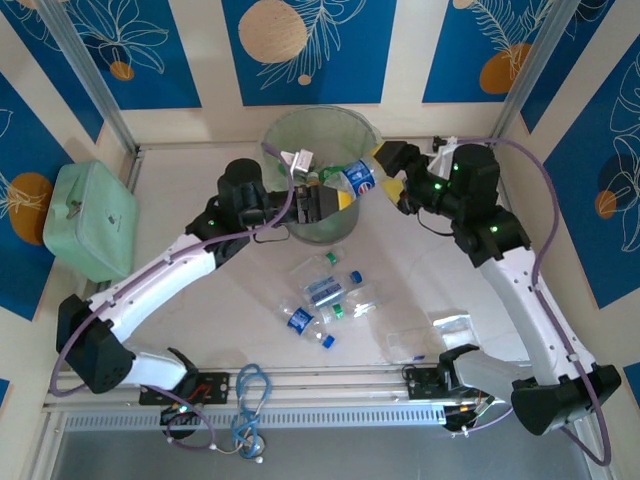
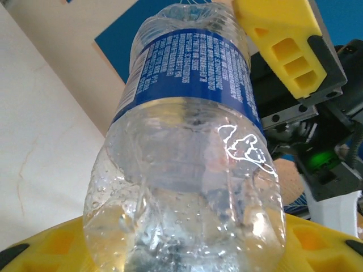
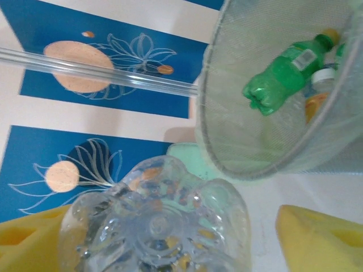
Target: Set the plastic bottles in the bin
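- A clear blue-label bottle [image 1: 358, 178] hangs in the air, tilted, just at the near right rim of the bin [image 1: 275, 135], between the tips of the two arms.
- The left fingers [image 1: 345, 200] are closed around one end of it. In the left wrist view their yellow surfaces sit against both sides of the plastic. This looks like the grip that carries the bottle.
- The right fingers [image 1: 390, 185] stand wide apart around the bottle's ribbed base and hold nothing. In the right wrist view one of them is clear of the plastic.
- The pose suggests a hand-over, so the left arm can drop the bottle in.
- Inside the bin lie a green bottle [image 3: 278, 79] and a few others, already sorted.
- Several loose bottles [image 1: 325, 290] lie clustered on the table [image 1: 420, 270] just in front of the bin, within reach of both arms.
- The table is pale and matte. Flat clear bags [image 1: 450, 325] lie to the right, and a mint-green case [image 1: 90, 215] sits at the left edge.
- The cream walls carry blue panels [image 1: 300, 50] with orange discs and white flower outlines.
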Tool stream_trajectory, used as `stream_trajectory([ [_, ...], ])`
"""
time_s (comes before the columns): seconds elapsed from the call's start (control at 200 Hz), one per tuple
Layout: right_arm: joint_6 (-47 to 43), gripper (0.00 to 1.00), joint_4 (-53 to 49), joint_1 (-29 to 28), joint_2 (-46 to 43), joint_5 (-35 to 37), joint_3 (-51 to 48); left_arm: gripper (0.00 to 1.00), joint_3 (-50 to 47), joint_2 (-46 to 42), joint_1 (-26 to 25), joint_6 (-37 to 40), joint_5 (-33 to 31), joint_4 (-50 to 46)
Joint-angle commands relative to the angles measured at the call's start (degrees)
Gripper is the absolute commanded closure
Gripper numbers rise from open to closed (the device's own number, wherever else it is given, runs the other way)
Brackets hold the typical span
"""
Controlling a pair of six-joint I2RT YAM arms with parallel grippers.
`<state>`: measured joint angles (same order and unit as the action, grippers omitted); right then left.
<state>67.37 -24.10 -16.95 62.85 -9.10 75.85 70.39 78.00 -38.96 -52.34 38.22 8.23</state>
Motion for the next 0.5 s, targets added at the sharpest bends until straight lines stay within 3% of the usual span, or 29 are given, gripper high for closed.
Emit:
stream_trajectory([
  [0.0, -7.01, 0.06, -16.15, 3.28, -0.28, 5.72, 5.14, 0.48, 5.15, -2.26, 2.33, 4.86, -2.98, -4.24],
  [0.295, -9.9, 0.08, -25.3, 6.71, -4.06, 6.82, 0.2, 0.49, 21.68, 6.36, 11.57, 10.64, -8.7, -22.47],
  [0.495, -9.25, 0.09, -26.97, 6.98, -5.96, 6.75, -3.29, 0.5, 31.86, 15.03, 13.82, 12.35, -10.73, -28.56],
])
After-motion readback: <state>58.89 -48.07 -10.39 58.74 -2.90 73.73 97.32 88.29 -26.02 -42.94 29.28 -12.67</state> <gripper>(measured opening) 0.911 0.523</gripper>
